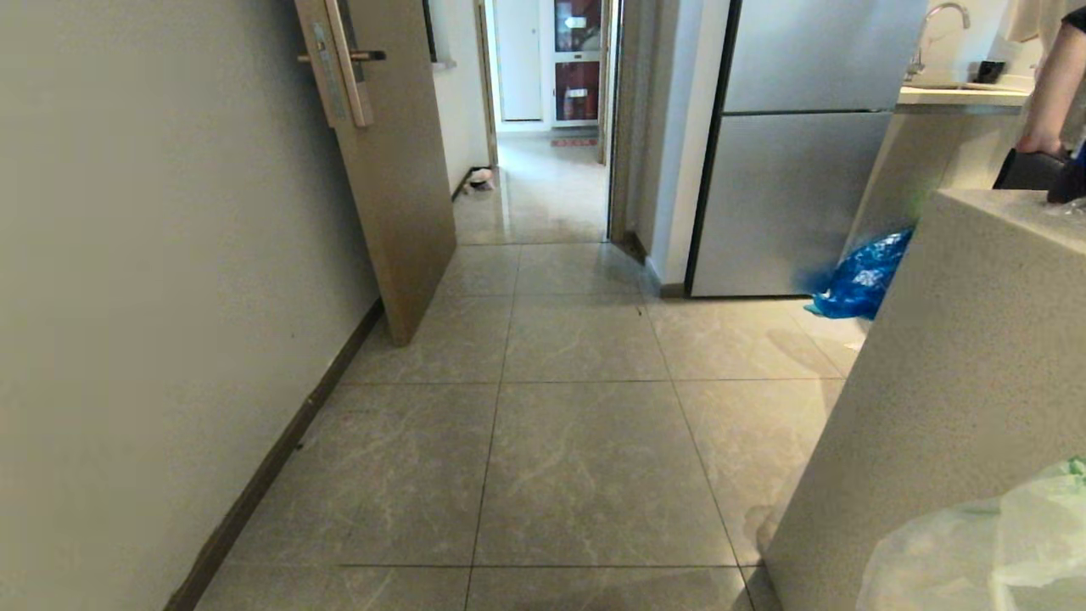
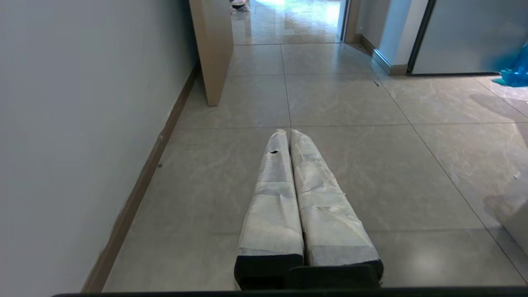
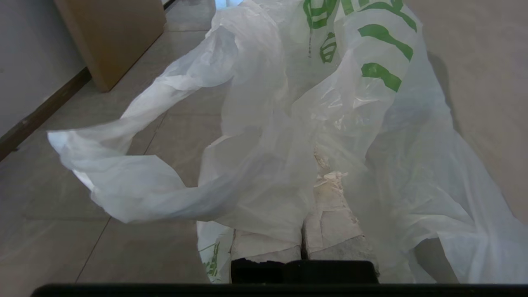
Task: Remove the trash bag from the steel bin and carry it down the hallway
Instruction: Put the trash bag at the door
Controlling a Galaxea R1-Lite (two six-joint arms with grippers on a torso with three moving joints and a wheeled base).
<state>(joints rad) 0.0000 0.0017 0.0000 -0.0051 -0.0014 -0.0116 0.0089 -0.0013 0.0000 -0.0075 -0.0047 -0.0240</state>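
Note:
The trash bag (image 3: 288, 123) is thin white translucent plastic with green print near its top. It drapes over my right gripper (image 3: 315, 165), whose taped fingers are shut on a fold of it. A corner of the bag (image 1: 1001, 543) shows low on the right in the head view. My left gripper (image 2: 288, 132) is shut and empty, held level above the grey marbled floor tiles of the hallway (image 1: 577, 424). The steel bin is out of view.
A white wall with a dark baseboard (image 1: 271, 458) runs along the left. Ahead, an open brown door (image 1: 399, 170) stands beside a doorway (image 1: 543, 187). On the right are a steel fridge (image 1: 797, 153), a blue bag (image 1: 861, 280), a stone counter (image 1: 959, 382) and a person's arm (image 1: 1052, 93).

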